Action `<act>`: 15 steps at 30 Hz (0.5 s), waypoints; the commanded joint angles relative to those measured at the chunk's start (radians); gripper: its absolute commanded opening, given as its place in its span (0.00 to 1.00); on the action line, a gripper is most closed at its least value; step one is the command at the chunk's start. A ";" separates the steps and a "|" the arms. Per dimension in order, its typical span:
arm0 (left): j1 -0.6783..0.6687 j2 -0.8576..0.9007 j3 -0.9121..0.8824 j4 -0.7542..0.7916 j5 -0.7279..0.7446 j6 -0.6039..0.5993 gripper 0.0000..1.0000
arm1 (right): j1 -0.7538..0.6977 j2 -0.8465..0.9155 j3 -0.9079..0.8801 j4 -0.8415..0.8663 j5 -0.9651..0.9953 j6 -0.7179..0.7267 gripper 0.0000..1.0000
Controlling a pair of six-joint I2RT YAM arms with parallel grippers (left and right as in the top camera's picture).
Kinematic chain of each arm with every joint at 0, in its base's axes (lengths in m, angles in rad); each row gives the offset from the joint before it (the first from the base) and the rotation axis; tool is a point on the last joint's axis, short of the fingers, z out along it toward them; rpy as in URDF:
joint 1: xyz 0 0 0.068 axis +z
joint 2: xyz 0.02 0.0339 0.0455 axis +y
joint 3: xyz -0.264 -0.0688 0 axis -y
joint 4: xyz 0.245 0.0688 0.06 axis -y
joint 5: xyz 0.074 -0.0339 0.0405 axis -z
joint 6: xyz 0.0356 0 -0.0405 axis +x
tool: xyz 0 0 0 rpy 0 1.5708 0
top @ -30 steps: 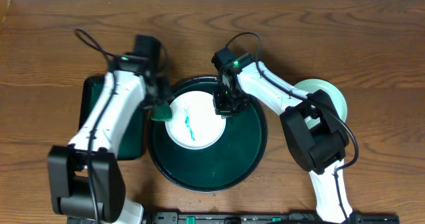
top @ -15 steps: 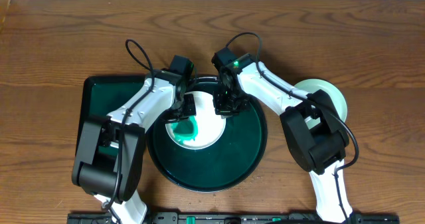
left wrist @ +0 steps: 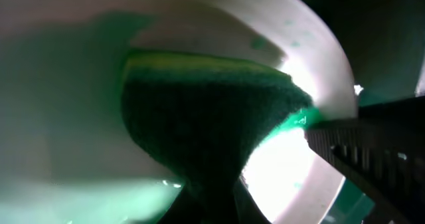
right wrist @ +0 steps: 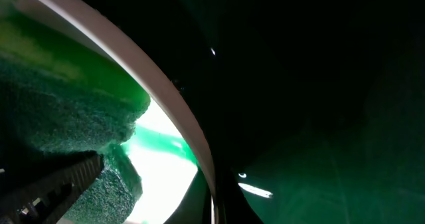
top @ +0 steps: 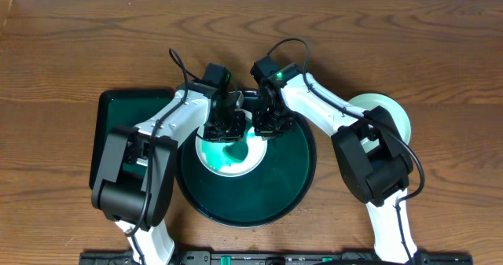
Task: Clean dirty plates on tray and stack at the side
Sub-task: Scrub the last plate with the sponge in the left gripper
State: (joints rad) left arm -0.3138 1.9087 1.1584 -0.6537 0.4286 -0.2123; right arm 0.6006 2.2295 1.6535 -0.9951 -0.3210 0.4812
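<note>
- Overhead view: the left claw (top: 228,131) has swung in from the left edge of the small round white plate (top: 251,156) to above its middle over the last second, and it is closed on a green scouring sponge (top: 229,150).
- The teal smear that showed bare at the plate's centre a second ago now lies under the sponge, and a green tint has spread over the left of the plate around it.
- Left wrist view: the sponge's yellow soft side (left wrist: 206,117) is pressed flat against the white surface, so the scrub looks to be under way rather than finished.
- The right claw (top: 271,126) has not shifted; it sits at the plate's right rim, probably steadying it, though I cannot tell whether its jaws are clamped.
- That plate is inside the large round dark green tray (top: 259,198), toward its upper left.
- Pale teal plates (top: 393,115) are stacked well apart to the right on the brown wooden bench (top: 440,53), so this looks like the last plate to clean and stack.
</note>
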 commanded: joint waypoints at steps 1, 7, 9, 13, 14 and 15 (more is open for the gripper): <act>-0.021 0.052 -0.027 -0.023 -0.416 -0.242 0.07 | 0.003 0.041 -0.032 0.016 0.024 -0.004 0.01; -0.021 0.052 -0.027 -0.109 -0.779 -0.452 0.07 | 0.003 0.041 -0.032 0.016 0.024 -0.007 0.01; -0.024 0.052 -0.027 -0.116 -0.740 -0.451 0.07 | 0.003 0.041 -0.033 0.016 0.024 -0.007 0.01; -0.032 0.052 -0.027 -0.108 -0.425 -0.256 0.08 | 0.003 0.041 -0.032 0.015 0.024 -0.007 0.01; -0.033 0.052 -0.027 -0.104 -0.309 -0.178 0.07 | 0.003 0.041 -0.032 0.015 0.024 -0.008 0.01; -0.035 0.052 -0.027 -0.103 -0.187 -0.087 0.07 | 0.003 0.041 -0.032 0.015 0.024 -0.008 0.01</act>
State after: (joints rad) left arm -0.3725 1.8908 1.1870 -0.7437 0.0635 -0.5098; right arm 0.6018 2.2299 1.6489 -0.9783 -0.3489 0.4812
